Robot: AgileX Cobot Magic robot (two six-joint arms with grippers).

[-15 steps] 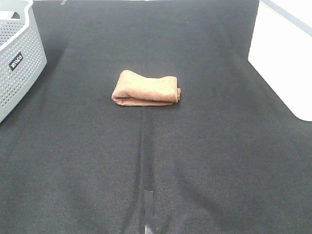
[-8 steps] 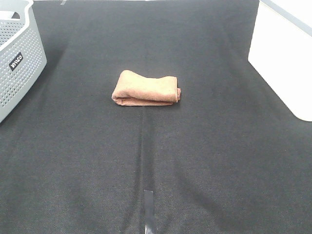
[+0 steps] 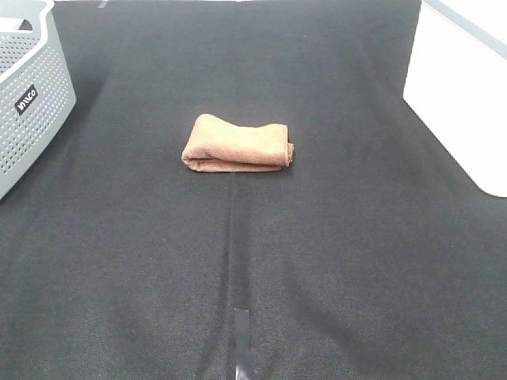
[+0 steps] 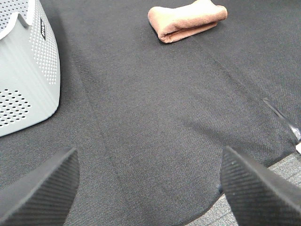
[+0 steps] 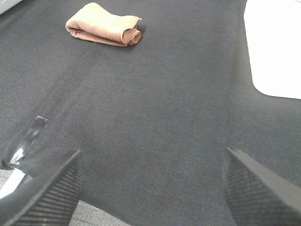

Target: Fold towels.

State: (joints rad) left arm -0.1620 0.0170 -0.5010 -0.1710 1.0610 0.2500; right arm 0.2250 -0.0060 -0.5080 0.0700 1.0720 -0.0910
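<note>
The reddish-brown towel lies folded into a small thick rectangle in the middle of the black cloth-covered table. It also shows in the left wrist view and in the right wrist view. No white tag shows. Neither arm is in the exterior high view. My left gripper is open and empty, well above the near left of the table, far from the towel. My right gripper is open and empty, well above the near right of the table, also far from the towel.
A grey perforated basket stands at the far left, also in the left wrist view. A white surface borders the table at the right. A strip of tape marks the near centre.
</note>
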